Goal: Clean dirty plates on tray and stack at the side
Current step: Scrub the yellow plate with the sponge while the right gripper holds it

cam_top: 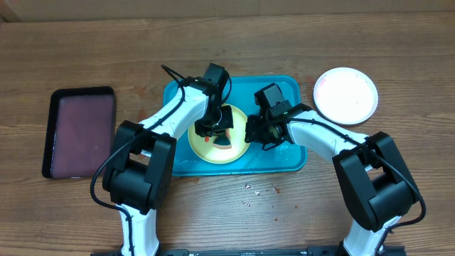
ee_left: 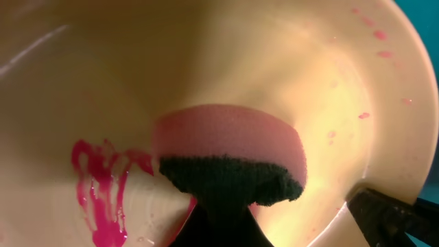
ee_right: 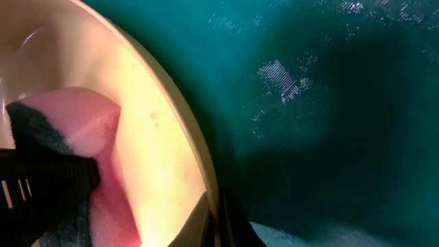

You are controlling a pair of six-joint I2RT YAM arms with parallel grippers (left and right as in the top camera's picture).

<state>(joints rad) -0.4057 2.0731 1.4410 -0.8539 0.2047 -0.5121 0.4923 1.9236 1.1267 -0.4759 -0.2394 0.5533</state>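
A large turquoise rectangular plastic tray [cam_top: 245,89] sits at the centre of the wooden desk [cam_top: 284,35]. A round yellow-green plastic plate [cam_top: 202,151] lies in it. The left claw [cam_top: 213,131] is over the plate, closed on a pink sponge with a dark green scouring layer [ee_left: 230,147], which is pressed onto the plate's inner surface. Red smears [ee_left: 103,189] streak the plate just left of the sponge in the left wrist view.

The right claw [cam_top: 254,134] is at the plate's right edge, and the right wrist view suggests it is clamped on the rim.

A round white plastic plate [cam_top: 345,94] rests on the desk at upper right, apart from the tray. A smaller black tray with a maroon inside [cam_top: 78,131] lies at far left.
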